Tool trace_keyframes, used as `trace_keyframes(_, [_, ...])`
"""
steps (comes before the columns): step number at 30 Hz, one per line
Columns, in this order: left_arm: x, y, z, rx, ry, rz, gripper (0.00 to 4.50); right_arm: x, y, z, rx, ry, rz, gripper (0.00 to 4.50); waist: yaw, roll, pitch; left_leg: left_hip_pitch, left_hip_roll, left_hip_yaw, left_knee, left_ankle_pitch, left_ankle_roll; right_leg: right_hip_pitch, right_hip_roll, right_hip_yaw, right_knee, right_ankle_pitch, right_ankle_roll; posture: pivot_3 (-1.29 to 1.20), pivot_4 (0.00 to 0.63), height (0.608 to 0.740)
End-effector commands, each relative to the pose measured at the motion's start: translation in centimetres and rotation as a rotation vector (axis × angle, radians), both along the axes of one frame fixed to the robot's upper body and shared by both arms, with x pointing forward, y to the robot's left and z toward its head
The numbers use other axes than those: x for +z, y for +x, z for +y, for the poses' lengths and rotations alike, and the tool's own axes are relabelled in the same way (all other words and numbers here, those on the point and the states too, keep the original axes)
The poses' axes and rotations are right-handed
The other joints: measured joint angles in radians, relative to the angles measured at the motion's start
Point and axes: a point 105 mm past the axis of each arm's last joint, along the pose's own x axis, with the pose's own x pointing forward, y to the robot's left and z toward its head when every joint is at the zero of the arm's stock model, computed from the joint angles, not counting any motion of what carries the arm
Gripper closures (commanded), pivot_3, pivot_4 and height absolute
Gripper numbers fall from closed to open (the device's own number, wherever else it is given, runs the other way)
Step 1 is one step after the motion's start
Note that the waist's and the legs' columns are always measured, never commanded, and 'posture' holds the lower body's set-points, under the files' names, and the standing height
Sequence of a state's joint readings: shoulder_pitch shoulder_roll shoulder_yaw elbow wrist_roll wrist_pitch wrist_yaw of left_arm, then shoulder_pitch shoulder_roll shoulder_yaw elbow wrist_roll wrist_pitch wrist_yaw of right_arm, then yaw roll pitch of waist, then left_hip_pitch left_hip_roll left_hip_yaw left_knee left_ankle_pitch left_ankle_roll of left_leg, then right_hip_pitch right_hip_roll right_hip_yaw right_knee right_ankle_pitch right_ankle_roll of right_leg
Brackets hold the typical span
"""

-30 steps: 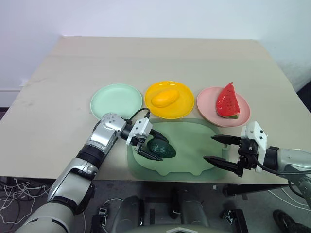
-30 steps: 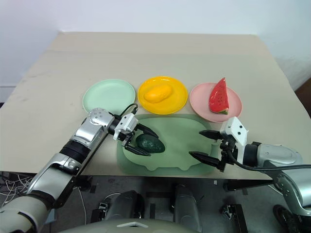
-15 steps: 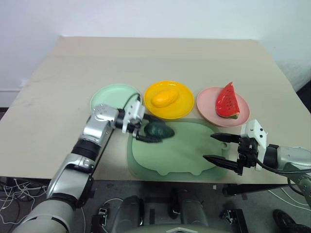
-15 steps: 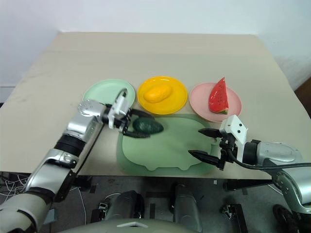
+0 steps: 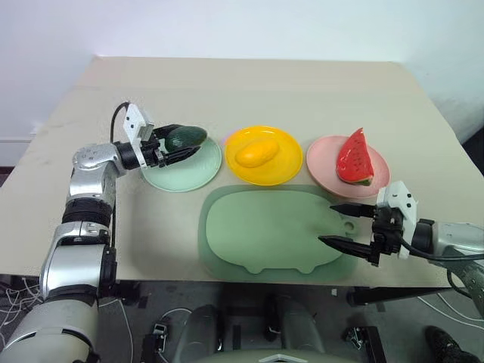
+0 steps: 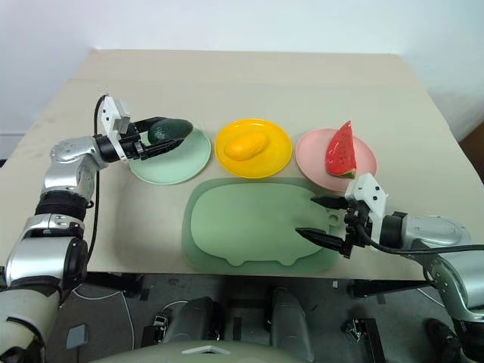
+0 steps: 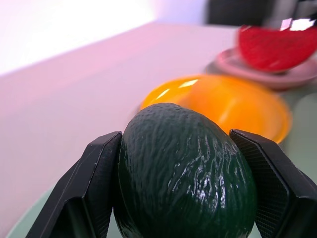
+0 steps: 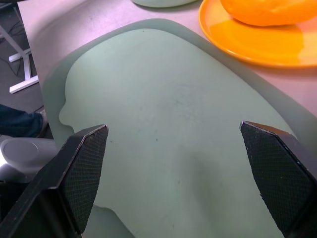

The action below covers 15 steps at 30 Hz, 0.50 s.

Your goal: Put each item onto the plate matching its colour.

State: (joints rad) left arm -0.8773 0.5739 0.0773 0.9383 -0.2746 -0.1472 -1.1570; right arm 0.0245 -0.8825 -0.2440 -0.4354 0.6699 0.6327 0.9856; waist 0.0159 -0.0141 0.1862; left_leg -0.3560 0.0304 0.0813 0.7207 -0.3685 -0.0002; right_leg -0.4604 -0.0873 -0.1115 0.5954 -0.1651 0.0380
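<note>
The left pincer (image 5: 184,144) is clamped on the dark green avocado (image 5: 186,137), one black finger (image 7: 79,198) on each flank, holding it above the mint green plate (image 5: 181,160); beside that plate sits the yellow plate (image 5: 264,155) with the mango (image 5: 255,152) on it; past the yellow plate, the pink plate (image 5: 347,176) carries the watermelon wedge (image 5: 354,157); near the mint green plate, toward the table (image 5: 249,91) edge, lies the dull-green cutting board (image 5: 272,231); the right pincer (image 5: 342,224) hovers over the board's far end from the mint green plate, fingers wide apart, holding nothing.
</note>
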Motion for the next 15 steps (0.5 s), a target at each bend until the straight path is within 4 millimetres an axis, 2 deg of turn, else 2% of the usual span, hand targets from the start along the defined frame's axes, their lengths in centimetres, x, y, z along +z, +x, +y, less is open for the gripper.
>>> trace_keyframes(1, [-0.4,0.6,2.4,0.141,0.021,-0.019,1.36,0.6,0.1,0.2,0.017,-0.005,-0.033,0.0,-0.001,0.0,0.0,0.0,0.0,0.0,0.0,0.0,0.0,0.0,0.0,0.0,0.0,0.0,0.0,0.0,0.15,0.733])
trace_keyframes(5, [-1.7,1.2,3.3,0.25,0.059,-0.024,1.36,0.6,0.3,0.4,0.019,-0.001,-0.036,0.0,-0.002,0.0,0.0,0.0,0.0,0.001,0.0,0.0,0.0,0.0,0.0,0.0,0.0,0.0,0.0,0.0,0.15,0.733])
trace_keyframes(10, [-2.6,1.5,3.3,0.279,0.06,0.001,1.36,0.7,0.3,0.6,0.025,0.006,-0.037,0.0,-0.001,0.0,0.0,0.0,0.0,0.001,0.0,0.0,0.0,0.0,0.0,0.0,0.0,0.0,0.0,0.0,0.15,0.733])
trace_keyframes(14, [-2.6,1.6,3.0,0.279,0.033,0.012,0.03,0.6,0.3,0.6,0.023,0.006,-0.039,0.0,-0.002,0.0,0.0,0.0,0.0,0.001,0.0,0.0,0.0,0.0,0.0,0.0,0.0,0.0,0.0,0.0,0.15,0.733])
trace_keyframes(15, [-2.4,1.6,2.8,0.269,0.024,0.004,0.03,0.6,0.3,0.5,0.022,0.005,-0.039,0.0,-0.002,0.0,0.0,0.0,0.0,0.001,0.0,0.0,0.0,0.0,0.0,0.0,0.0,0.0,0.0,0.0,0.15,0.733])
